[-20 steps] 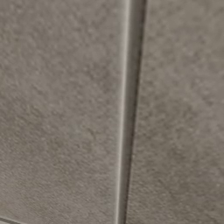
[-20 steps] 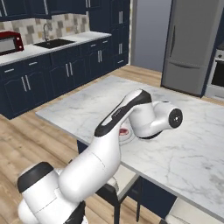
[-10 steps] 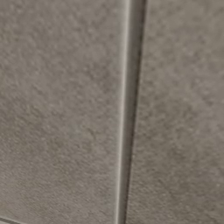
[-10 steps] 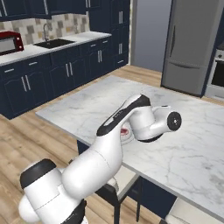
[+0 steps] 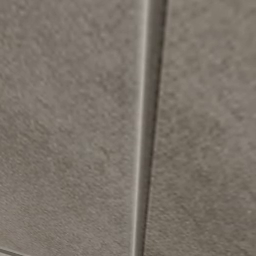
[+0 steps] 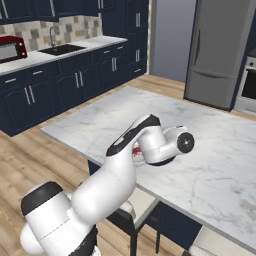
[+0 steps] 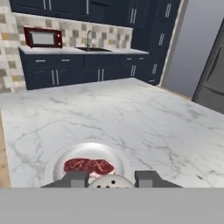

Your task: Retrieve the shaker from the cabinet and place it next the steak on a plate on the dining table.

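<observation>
Small pale grey-beige shaker with a perforated rounded cap point(image 7: 110, 182) sits pinched between the two dark fingertips of the end effector point(image 7: 111, 179), low over the white marble counter point(image 7: 144, 122). Just past the end effector on the counter lies a round white plate point(image 7: 54, 162) carrying a raw red steak point(image 7: 89, 166), shaker right at the plate's near rim. In the right base view the white arm bends over the counter edge, red steak point(image 6: 135, 150) peeking beside the wrist.
</observation>
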